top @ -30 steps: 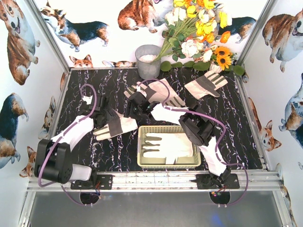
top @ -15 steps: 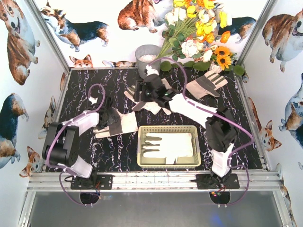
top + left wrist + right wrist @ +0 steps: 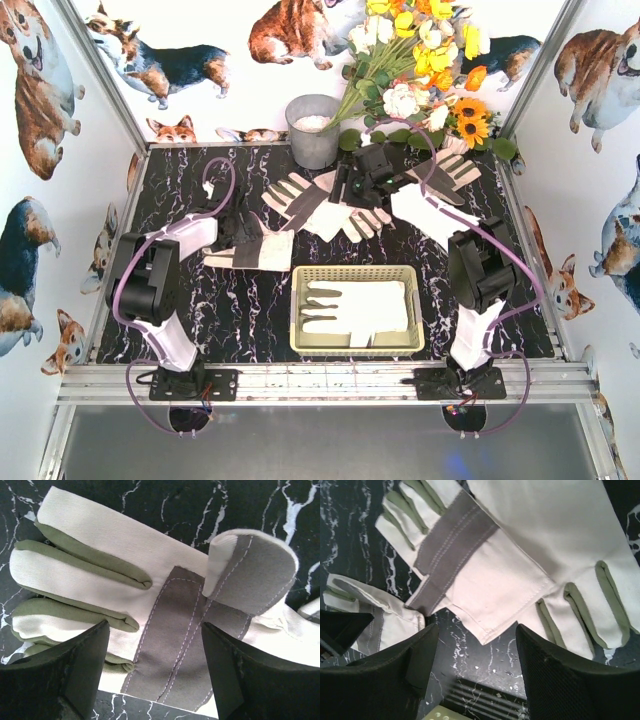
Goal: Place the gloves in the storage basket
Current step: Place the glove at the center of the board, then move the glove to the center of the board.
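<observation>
While the basket [image 3: 356,271] holds one glove [image 3: 360,305], four gloves [image 3: 258,252] lie outside.

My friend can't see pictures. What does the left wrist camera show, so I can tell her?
A white work glove with olive-green fingers and a grey palm patch lies on a black marbled table, its thumb folded over the palm. The left end effector hangs over it, jaws spread open on either side of the palm patch.
</observation>
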Tool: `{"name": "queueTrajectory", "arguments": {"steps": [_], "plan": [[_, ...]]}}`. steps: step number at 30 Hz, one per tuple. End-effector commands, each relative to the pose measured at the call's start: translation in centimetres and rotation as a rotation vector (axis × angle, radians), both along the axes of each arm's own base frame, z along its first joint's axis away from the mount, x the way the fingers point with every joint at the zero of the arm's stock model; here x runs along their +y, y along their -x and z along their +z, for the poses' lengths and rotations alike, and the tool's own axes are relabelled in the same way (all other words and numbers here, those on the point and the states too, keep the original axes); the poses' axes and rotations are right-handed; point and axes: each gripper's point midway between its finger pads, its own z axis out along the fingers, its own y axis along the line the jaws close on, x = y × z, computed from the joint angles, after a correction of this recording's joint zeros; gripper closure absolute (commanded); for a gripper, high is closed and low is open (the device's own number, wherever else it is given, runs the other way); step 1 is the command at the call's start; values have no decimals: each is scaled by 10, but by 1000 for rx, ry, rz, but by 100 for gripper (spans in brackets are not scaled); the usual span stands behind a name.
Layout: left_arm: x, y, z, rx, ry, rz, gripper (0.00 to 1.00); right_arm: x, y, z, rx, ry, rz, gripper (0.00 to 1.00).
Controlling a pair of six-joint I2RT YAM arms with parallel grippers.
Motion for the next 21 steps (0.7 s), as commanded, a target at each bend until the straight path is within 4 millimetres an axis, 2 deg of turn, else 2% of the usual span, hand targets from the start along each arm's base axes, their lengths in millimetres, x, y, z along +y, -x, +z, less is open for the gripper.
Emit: {"name": "queueTrajectory", "arguments": {"steps": [1,5,9,16,21], "plan": [[-5,-18,41,-96,43,-39,29,0,-5,-9,67,-42,23,35],[3,-19,81,-163,58,-21,27,-7,-9,-20,129,-56,14,35],[13,-8,103,-195,93,17,26,-17,-16,-28,146,-54,-6,35],[25,19,122,-218,142,77,25,-31,-28,-36,165,-77,-24,35],[28,33,126,-220,156,107,24,-30,-39,-40,161,-102,-13,35]]}}
